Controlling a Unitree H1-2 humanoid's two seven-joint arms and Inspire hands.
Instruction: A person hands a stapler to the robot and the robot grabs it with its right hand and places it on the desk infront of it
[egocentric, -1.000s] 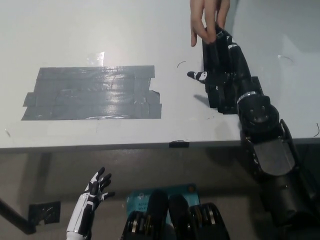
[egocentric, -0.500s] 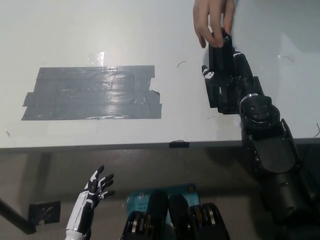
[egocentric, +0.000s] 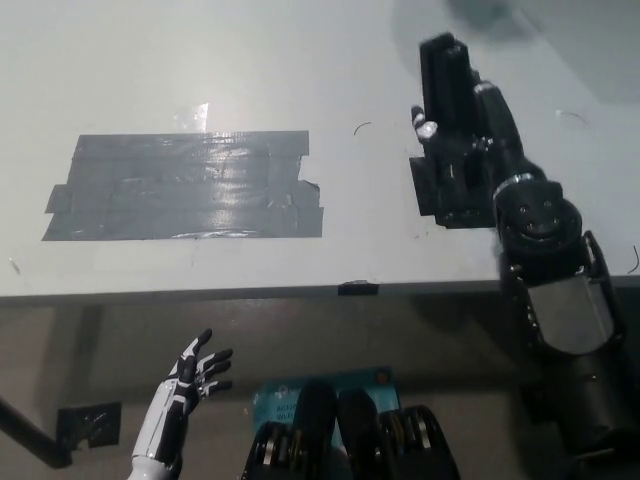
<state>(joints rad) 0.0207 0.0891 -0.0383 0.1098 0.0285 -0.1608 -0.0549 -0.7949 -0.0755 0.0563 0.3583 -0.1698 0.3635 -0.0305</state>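
The person's hand that was at the far edge a moment ago is gone from view, so the stapler (egocentric: 443, 75) now rests with the robot alone. The right robot hand (egocentric: 462, 130), black, is closed around the stapler's near end, and the stapler's dark body sticks out toward the far side, over the right part of the white worktop (egocentric: 250, 70). Whether it touches the surface or hangs just above it cannot be told from this angle, though a black patch lies just beneath the hand.

That handover looks complete: the grab is done, and what remains is to bring the stapler nearer, in front of the robot, and set it down. The patch of grey tape (egocentric: 185, 187) lies well to the left of the hand and plays no part yet.

The left robot hand (egocentric: 195, 372), white, hangs below the near edge of the worktop at lower left, fingers spread and holding nothing.
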